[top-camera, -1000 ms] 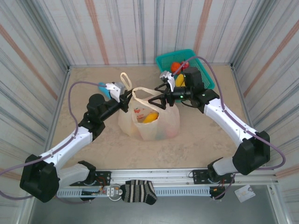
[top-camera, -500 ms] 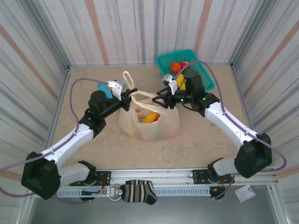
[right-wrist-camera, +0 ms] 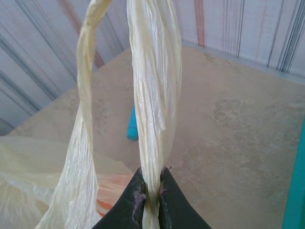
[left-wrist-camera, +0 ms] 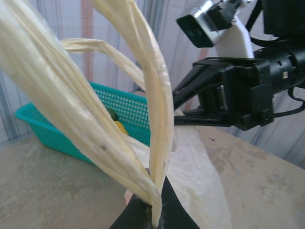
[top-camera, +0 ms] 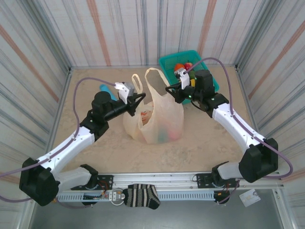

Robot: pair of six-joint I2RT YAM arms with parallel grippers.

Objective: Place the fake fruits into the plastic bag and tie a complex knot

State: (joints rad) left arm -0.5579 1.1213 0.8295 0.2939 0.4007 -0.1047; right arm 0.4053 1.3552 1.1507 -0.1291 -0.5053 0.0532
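We pinch both handles (right-wrist-camera: 153,95) of the plastic bag (top-camera: 159,121) with left hand (left-wrist-camera: 153,210) and right hand (right-wrist-camera: 150,193); hard pulling perhaps tears them.

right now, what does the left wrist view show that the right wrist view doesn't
Left wrist: the right tool side-on, and a yellow fruit in the teal basket. Right wrist: a small teal object on the table, and an orange print on the plastic bag. Both: a twisted bag handle pinched in a shut tool, the left tool in one, the right in the other.
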